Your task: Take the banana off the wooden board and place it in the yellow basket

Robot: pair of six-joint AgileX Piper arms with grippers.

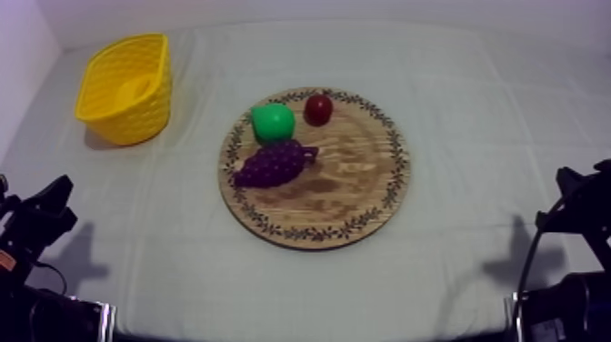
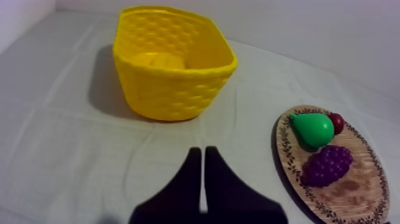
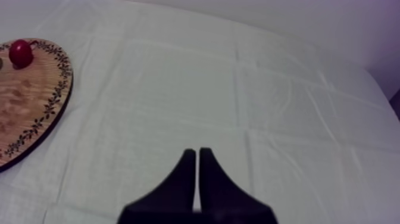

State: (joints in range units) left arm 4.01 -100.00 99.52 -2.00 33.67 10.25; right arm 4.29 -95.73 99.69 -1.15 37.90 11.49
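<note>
Banana [image 2: 159,60] lies inside the yellow basket [image 2: 172,98] at the tabletop's [image 1: 473,118] far left corner. The wooden board [image 1: 355,186] holds pear [image 1: 272,121], grapes [image 1: 273,164] and small red fruit [image 1: 318,109]. Left gripper [image 2: 203,158] and right gripper [image 3: 197,156] are closed, empty.

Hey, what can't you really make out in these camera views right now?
Left wrist view: what looks like the banana inside the yellow basket; same yellow, mostly hidden by the near wall.
Left wrist view: small red fruit, partly behind the pear.
Right wrist view: wooden board, cut by the picture's edge.
</note>
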